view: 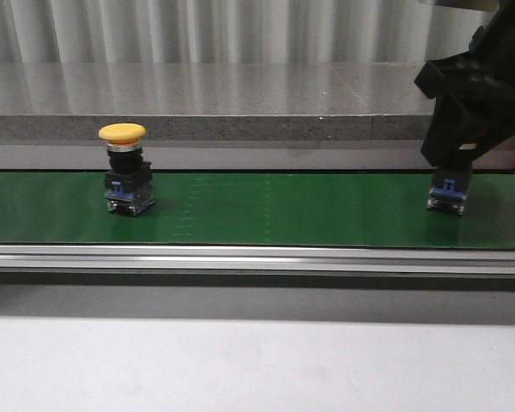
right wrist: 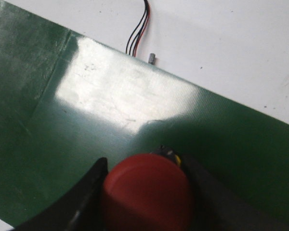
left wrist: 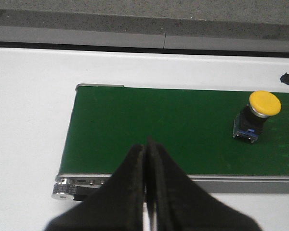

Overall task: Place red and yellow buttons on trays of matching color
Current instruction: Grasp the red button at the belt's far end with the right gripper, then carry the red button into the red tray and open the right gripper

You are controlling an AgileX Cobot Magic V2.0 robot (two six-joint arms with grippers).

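- Belt of dark green textured material [view: 266, 210] runs across the front view from edge to edge, edged toward the camera by a silver aluminium rail [view: 257, 257]; a pale grey tabletop [view: 240, 360] lies nearer still.
- Behind the belt sits a speckled grey stone-like ledge [view: 223, 103], and behind that a wall of pale vertical pleats [view: 206, 30].
- On the left part of the belt stands the yellow mushroom-capped push button with a black body and blue-and-clear base [view: 126, 176], upright and touched by nothing.
- The left gripper [left wrist: 147, 159], black, shows only in its wrist view, its fingers pressed together with nothing between them, hovering near the belt's rounded end, well apart from the yellow button.
- On the right part of the belt, the black right gripper [view: 449, 172] comes down over the red round-capped push button [right wrist: 147, 192]; its fingers sit against either side of the cap, clamped on it, while the blue-and-clear base rests on the belt.
- In the right wrist view, thin red and black wires [right wrist: 139, 29] lie on the white surface beyond the belt.
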